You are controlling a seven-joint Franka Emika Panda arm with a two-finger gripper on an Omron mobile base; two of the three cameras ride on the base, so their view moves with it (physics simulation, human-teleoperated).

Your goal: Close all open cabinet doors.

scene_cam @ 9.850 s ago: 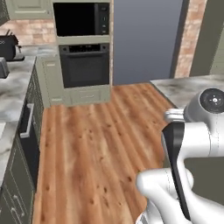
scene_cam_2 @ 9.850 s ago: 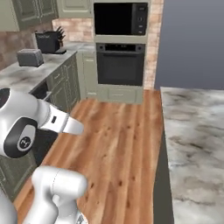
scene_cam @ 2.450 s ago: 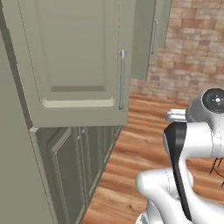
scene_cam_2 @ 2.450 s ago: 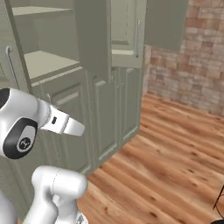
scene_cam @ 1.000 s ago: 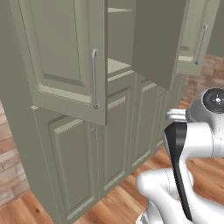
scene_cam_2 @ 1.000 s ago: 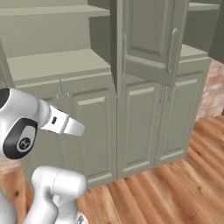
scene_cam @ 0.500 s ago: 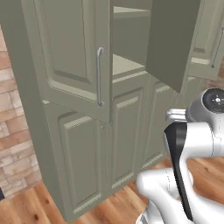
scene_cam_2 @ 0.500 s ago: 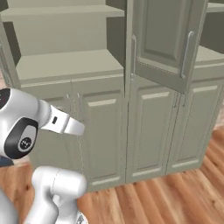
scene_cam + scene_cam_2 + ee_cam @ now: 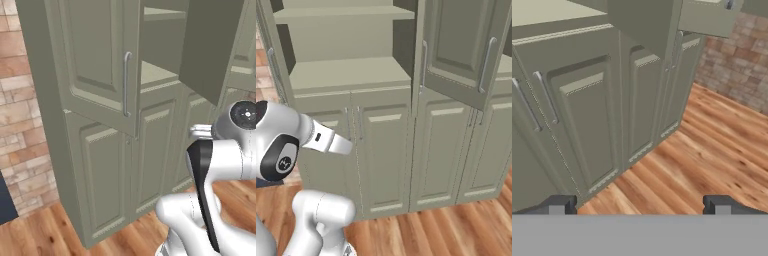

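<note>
A tall sage-green cabinet door (image 9: 95, 55) with a long silver bar handle (image 9: 127, 85) stands swung open at the left of the cupboard. A second open cabinet door (image 9: 210, 45) shows its plain back at the right, with bare shelves (image 9: 159, 72) between them. From the right side, the shelves (image 9: 346, 70) lie exposed, one door (image 9: 420, 55) stands edge-on, and another door (image 9: 463, 47) hangs swung out at the right. My gripper (image 9: 639, 207) is open and holds nothing, its fingertips (image 9: 559, 205) pointing at the lower doors well short of the cupboard.
Shorter lower doors (image 9: 383, 155) with small handles sit shut below the shelves. A brick wall (image 9: 20, 125) flanks the cupboard on the left. Wood floor (image 9: 702, 155) spreads out in front. My folded white arm (image 9: 220, 165) fills the near foreground.
The whole picture has shifted because the base moved: the cupboard now sits further right in the view. The doors hang as they did. The gripper stays open.
</note>
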